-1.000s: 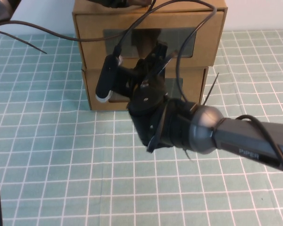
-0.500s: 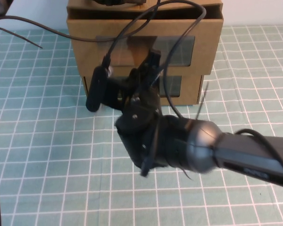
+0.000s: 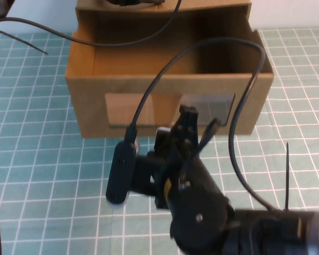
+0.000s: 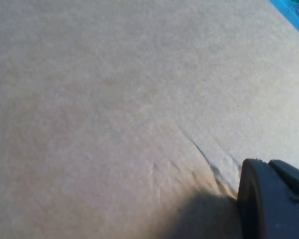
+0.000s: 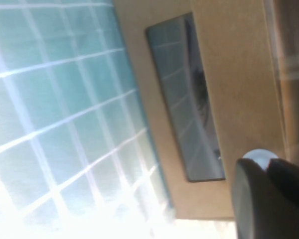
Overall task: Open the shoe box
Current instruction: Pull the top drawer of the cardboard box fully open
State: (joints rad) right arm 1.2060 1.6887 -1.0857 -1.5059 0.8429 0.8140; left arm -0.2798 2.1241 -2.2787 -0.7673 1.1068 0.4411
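The brown cardboard shoe box's upper drawer [image 3: 90, 103] stands pulled out toward me, open on top, with one window in its front wall [image 5: 239, 89]. My right gripper [image 3: 188, 112] is shut at that front wall; its dark fingers [image 5: 249, 199] lie pressed together beside the window [image 5: 184, 99], and what they pinch is hidden. My left gripper [image 3: 133, 2] rests on the box's top at the far edge. In the left wrist view one dark finger [image 4: 269, 199] lies against plain cardboard [image 4: 114, 99].
A green grid mat [image 3: 32, 159] covers the table around the box. Black cables [image 3: 244, 58] loop over the open drawer. The right arm's wrist camera [image 3: 120, 172] juts out to the left, and a thin black tie [image 3: 286, 170] sticks up at the right.
The right gripper has drawn back toward me and the upper drawer has slid out with it, so its inside now shows. The left gripper stays on the box top.
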